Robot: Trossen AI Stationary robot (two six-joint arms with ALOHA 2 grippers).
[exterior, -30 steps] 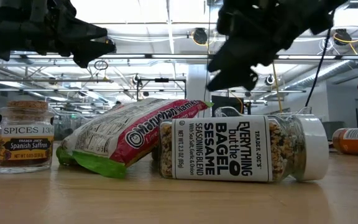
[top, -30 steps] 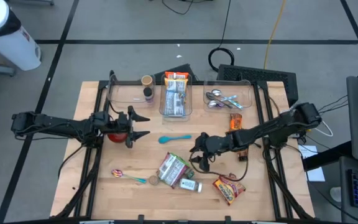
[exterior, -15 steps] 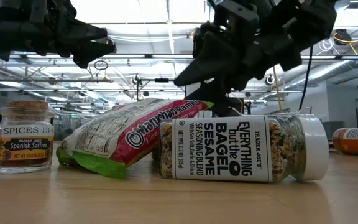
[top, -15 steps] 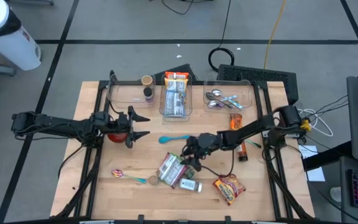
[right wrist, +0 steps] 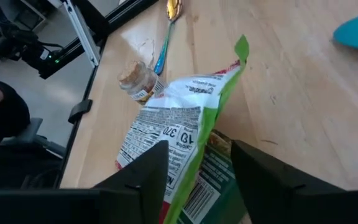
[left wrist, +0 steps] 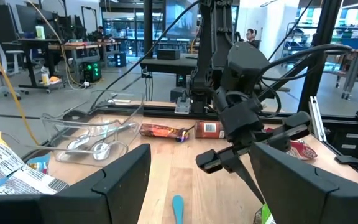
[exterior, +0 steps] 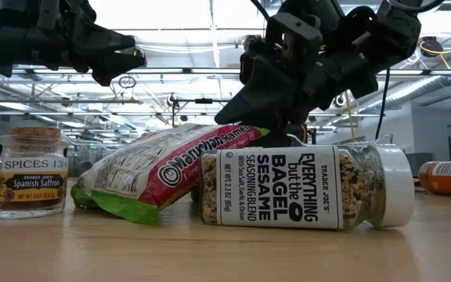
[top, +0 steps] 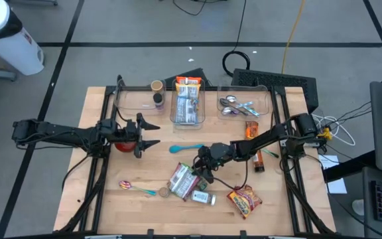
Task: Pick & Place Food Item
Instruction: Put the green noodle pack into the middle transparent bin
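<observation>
A red, white and green noodle packet [top: 183, 179] lies flat on the wooden table, its near side leaning on a seasoning jar [exterior: 304, 186] that lies on its side. My right gripper [top: 201, 167] slants down at the packet's far right end. Its fingers are open on either side of the green sealed edge [right wrist: 199, 163]. My left gripper [top: 152, 133] hovers open and level over the table's left middle, holding nothing. My right gripper has one finger [right wrist: 143, 177] on each side of the packet's green sealed edge, coming from the table's right side and slanting down. I cannot tell whether the fingers touch it. The packet lies on the table.
A small saffron jar [top: 164, 192] and a pink and teal spoon [top: 134, 188] lie left of the packet, a red snack bag [top: 244, 201] to its right, a blue spoon [top: 188, 147] behind it. Three clear trays [top: 244, 103] line the far edge. A snack bar and an orange spice bottle lie at right.
My right gripper has come down and toward the table's left, tipping more steeply, and now stands at the packet's far right end. The packet and the jars have stayed where they were.
</observation>
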